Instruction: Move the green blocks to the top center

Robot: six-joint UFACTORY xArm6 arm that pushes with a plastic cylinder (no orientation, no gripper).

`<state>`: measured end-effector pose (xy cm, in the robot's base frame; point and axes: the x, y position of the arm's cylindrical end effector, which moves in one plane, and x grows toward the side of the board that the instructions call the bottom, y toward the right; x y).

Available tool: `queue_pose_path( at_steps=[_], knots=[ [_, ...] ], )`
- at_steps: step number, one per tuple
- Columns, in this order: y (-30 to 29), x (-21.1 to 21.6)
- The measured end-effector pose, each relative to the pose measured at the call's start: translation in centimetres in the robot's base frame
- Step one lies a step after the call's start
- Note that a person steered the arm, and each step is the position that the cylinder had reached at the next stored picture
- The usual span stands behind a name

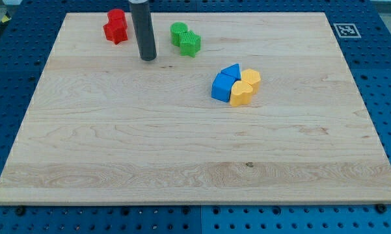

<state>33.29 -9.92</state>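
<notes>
Two green blocks touch near the view's top centre: a round green cylinder (178, 32) and a green star-like block (190, 44) just right of and below it. My tip (148, 58) rests on the wooden board (117, 143), left of the green blocks and a little lower, with a gap between. The dark rod rises from the tip to the view's top edge.
Two red blocks (116, 26) sit together at the top left, left of the rod. A cluster right of centre holds two blue blocks (224, 83) and two yellow blocks (244, 88). A marker tag (346, 30) lies off the board's top right corner.
</notes>
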Motion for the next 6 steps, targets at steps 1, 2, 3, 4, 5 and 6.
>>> queue_pose_path(
  at_steps=[1,2,3,4,5,6],
  knots=[
    [2.6,0.3],
    [6.8,0.6],
    [8.9,-1.0],
    [7.4,-2.6],
    [3.6,-3.2],
    [0.9,-3.9]
  ],
)
